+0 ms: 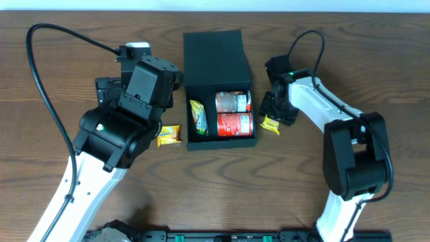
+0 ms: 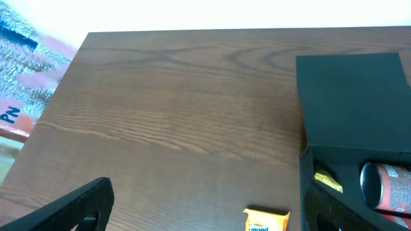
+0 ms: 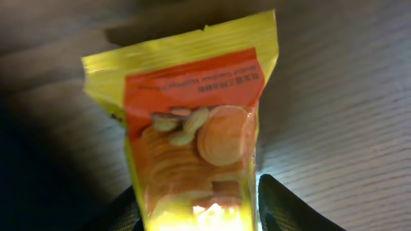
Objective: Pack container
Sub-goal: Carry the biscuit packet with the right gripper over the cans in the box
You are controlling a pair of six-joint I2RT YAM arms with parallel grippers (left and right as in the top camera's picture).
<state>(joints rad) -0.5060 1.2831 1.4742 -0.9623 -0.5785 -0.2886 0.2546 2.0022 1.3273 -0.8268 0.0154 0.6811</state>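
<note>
The dark container (image 1: pixel 213 50) sits open at mid-table with its flap lid laid back. Inside it lie two red cans (image 1: pixel 234 113) and a green-yellow packet (image 1: pixel 198 115). Just right of the container a yellow snack packet (image 1: pixel 270 124) lies on the table, and my right gripper (image 1: pixel 275 113) is down over it. In the right wrist view the packet (image 3: pixel 192 122) fills the gap, and both fingers press its sides. My left gripper (image 2: pixel 209 217) hangs open left of the container (image 2: pixel 353 96), above an orange packet (image 2: pixel 264 219).
The orange packet (image 1: pixel 168 135) lies close to the container's left wall. Black cables loop from both arms over the back of the wooden table (image 1: pixel 349 40). The left arm's bulky wrist (image 1: pixel 144 87) stands close beside the lid.
</note>
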